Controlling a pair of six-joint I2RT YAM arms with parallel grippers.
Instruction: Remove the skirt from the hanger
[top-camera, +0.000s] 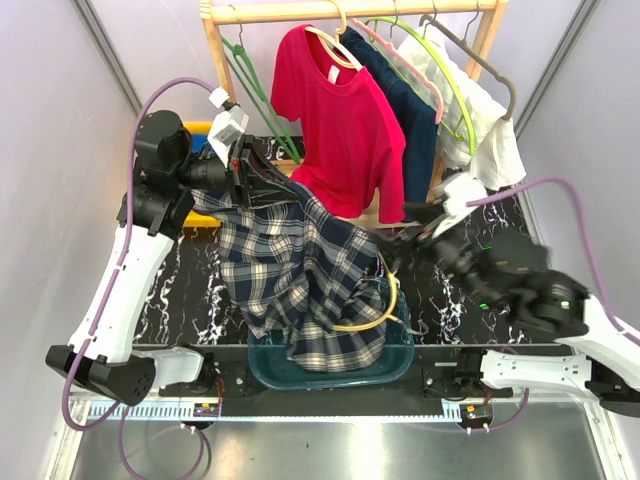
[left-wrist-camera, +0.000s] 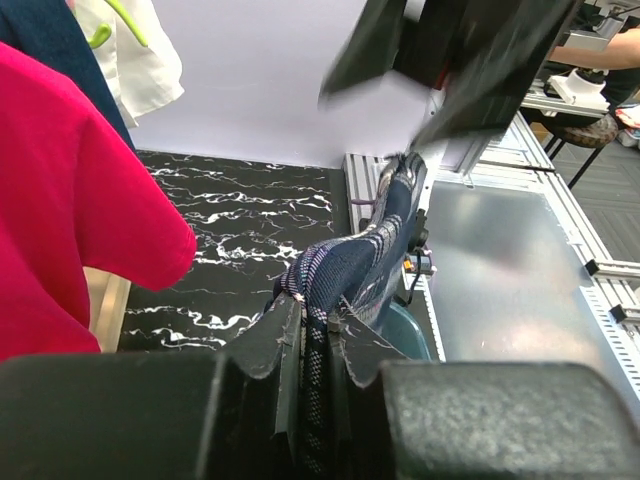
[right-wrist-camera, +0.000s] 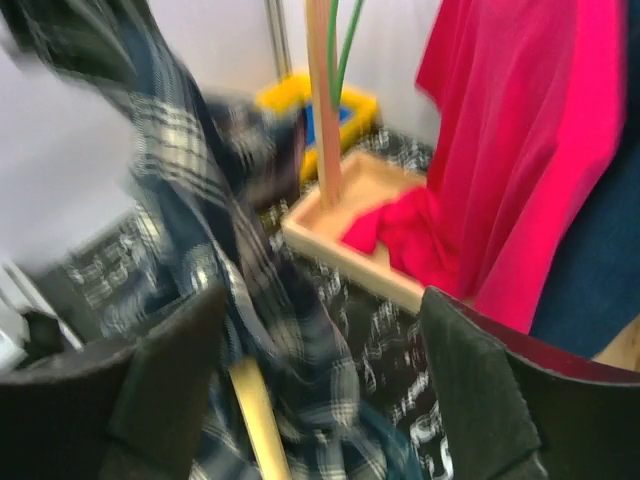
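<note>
Gripping plaid skirt (top-camera: 300, 270) in clamped left pincer (left-wrist-camera: 315, 338); holding right pincer (right-wrist-camera: 322, 320) apart, empty. Finding skirt (top-camera: 420, 140) hanging from left pincer, with yellow hanger, between the two arms.

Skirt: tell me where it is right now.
In the top external view the skirt hangs from the left gripper, in front of the rack, over the teal tub.

A blue-white plaid skirt (top-camera: 300, 270) trails from the left claw (top-camera: 243, 172) down into a teal tub (top-camera: 400, 360). Beyond the right claw (top-camera: 393, 250), a red T-shirt (top-camera: 345, 120) hangs on a wooden rack (top-camera: 215, 50).
</note>
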